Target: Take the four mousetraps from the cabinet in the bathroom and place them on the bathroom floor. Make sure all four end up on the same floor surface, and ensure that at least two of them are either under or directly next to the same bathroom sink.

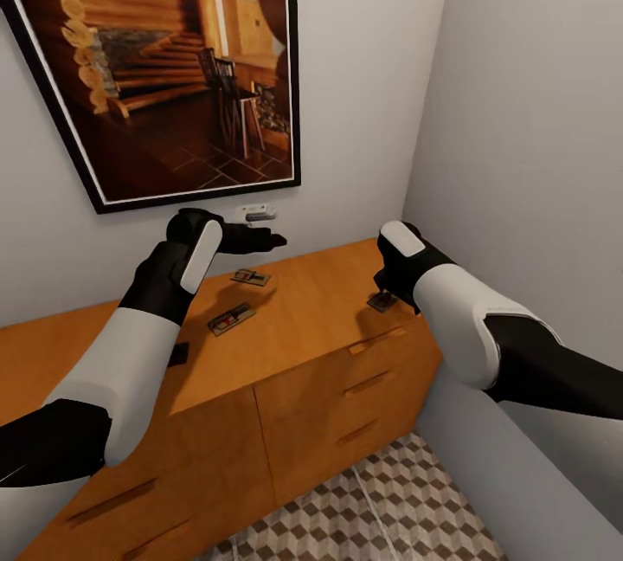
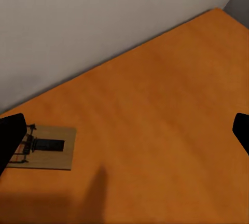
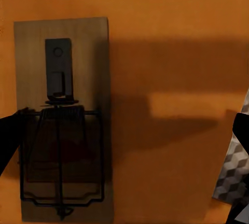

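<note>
We are leaning over the cabinet (image 1: 303,344), where mousetraps (image 1: 231,319) are lying on top. Our right gripper (image 3: 124,130) is hanging spread wide over one trap (image 3: 62,115), touching nothing. Our left gripper (image 2: 124,136) is hovering equally spread, empty, near another (image 2: 44,148).

- We cannot see the right gripper (image 1: 387,291) fingers in the head view; its wrist covers them and part of the mousetrap (image 1: 382,301) beneath.
- A dark slip (image 1: 178,354) sits half behind our left forearm, too small to identify.
- In the left wrist view, a fingertip (image 2: 10,138) cuts across another mousetrap (image 2: 45,147).
- The cabinet (image 1: 329,388) runs off frame.
</note>
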`<state>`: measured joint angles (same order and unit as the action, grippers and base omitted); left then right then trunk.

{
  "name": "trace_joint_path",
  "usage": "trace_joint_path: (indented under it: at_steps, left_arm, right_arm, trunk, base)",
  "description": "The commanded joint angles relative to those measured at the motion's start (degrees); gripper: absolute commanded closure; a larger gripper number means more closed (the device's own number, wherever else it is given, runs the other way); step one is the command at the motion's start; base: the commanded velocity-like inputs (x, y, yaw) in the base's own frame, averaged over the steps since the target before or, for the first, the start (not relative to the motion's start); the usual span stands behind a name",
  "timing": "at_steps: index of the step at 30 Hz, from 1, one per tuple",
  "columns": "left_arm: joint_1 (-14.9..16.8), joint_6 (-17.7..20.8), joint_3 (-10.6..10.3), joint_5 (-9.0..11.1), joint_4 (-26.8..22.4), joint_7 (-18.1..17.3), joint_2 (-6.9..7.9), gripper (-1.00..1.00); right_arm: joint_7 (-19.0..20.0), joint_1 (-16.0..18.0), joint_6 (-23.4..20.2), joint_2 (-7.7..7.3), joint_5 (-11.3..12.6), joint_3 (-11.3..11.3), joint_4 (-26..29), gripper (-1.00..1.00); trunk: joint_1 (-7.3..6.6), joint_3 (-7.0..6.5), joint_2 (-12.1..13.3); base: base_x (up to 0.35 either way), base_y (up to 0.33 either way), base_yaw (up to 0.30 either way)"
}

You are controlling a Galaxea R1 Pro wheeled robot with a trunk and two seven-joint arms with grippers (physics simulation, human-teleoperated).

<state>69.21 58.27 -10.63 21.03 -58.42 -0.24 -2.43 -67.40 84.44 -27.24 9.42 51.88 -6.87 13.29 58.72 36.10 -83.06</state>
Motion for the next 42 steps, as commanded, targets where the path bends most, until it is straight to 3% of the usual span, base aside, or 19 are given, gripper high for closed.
trace_joint_path:
  at_steps: [1,38,39,42]
  left_arm:
    - [0.05,0.24,-0.01,-0.03,-0.07,-0.02,0.02,-1.0]
    - [0.05,0.19,0.0,-0.08,-0.12,-0.02,-0.12,-1.0]
    - [0.05,0.19,0.0,-0.09,-0.14,-0.02,-0.12,-1.0]
    - [0.06,0.21,0.0,-0.11,-0.18,-0.02,-0.13,-1.0]
  right_arm:
    - [-0.21,-0.07,-0.62,0.08,-0.03,-0.6,-1.49,-1.0]
    - [-0.07,-0.22,-0.71,0.47,-0.29,-0.43,-1.42,-1.0]
    - [-0.06,-0.21,-0.71,0.46,-0.29,-0.43,-1.42,1.0]
    - [0.0,-0.2,-0.71,0.42,-0.29,-0.48,-1.42,1.0]
  trunk:
    - [0.0,0.07,-0.02]
    - [0.0,0.07,-0.02]
    - [0.0,0.07,-0.02]
    - [0.0,0.07,-0.02]
  base:
    - [0.0,0.0,0.0]
    - [-0.026,0.018,0.0]
    - [0.0,0.0,0.0]
    - [0.0,0.0,0.0]
